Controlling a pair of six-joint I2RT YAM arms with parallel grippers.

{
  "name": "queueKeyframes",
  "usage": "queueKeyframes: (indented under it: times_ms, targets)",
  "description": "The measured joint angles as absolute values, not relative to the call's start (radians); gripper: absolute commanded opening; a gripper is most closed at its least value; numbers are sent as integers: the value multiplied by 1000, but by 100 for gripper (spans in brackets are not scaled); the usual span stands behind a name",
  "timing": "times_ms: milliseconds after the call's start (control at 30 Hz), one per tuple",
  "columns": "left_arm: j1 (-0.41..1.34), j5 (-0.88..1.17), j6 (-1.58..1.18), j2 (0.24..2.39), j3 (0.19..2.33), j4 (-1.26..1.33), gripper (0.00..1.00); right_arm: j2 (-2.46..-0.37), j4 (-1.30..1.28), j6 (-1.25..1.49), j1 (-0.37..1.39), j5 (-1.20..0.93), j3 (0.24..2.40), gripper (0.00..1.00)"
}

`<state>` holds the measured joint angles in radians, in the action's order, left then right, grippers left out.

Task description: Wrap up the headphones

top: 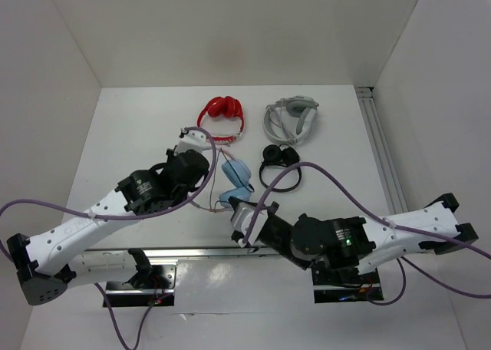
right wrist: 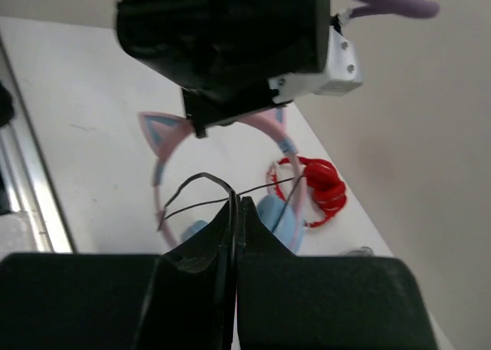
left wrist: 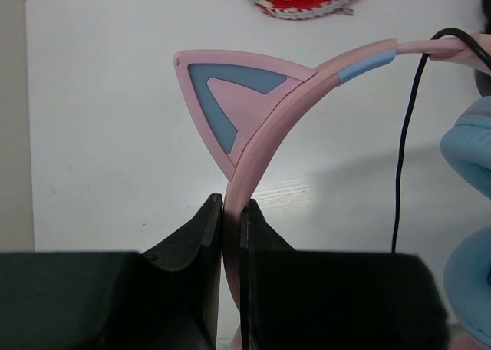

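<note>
The headphones (top: pixel 238 173) hang above the table's middle, light blue earcups and a pink headband with cat ears. My left gripper (top: pixel 203 183) is shut on the pink headband; in the left wrist view the jaws (left wrist: pixel 232 206) clamp the band just below one cat ear (left wrist: pixel 230 97), with the thin dark cable (left wrist: pixel 403 158) hanging to the right beside a blue earcup (left wrist: pixel 468 150). My right gripper (top: pixel 236 206) sits just in front of the earcups and is shut on the cable (right wrist: pixel 207 179), which loops out of its closed tips (right wrist: pixel 236 201) towards the headphones (right wrist: pixel 280 216).
A red pair (top: pixel 223 112), a grey-white pair (top: pixel 290 120) and a small black pair (top: pixel 279 162) lie behind the headphones. A metal rail (top: pixel 377 135) runs along the right edge. White walls close in the table. The left arm's black gripper body (right wrist: pixel 222 43) hangs above.
</note>
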<state>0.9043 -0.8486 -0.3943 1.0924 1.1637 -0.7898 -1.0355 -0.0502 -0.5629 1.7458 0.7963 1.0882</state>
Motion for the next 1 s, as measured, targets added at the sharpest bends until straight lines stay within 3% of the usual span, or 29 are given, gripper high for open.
queueKeyframes:
  times_ms: [467, 600, 733, 1000]
  targets:
    - [920, -441, -216, 1061, 1137, -716, 0, -1050, -150, -781, 1548, 888, 1141, 0]
    - [920, -297, -181, 1056, 1135, -704, 0, -1042, -146, -812, 1414, 855, 1158, 0]
    - [920, -156, -157, 998, 1118, -675, 0, -1037, -130, -836, 1288, 825, 1142, 0]
    - [920, 39, -117, 850, 1106, -640, 0, -1034, -87, -906, 1205, 796, 1085, 0]
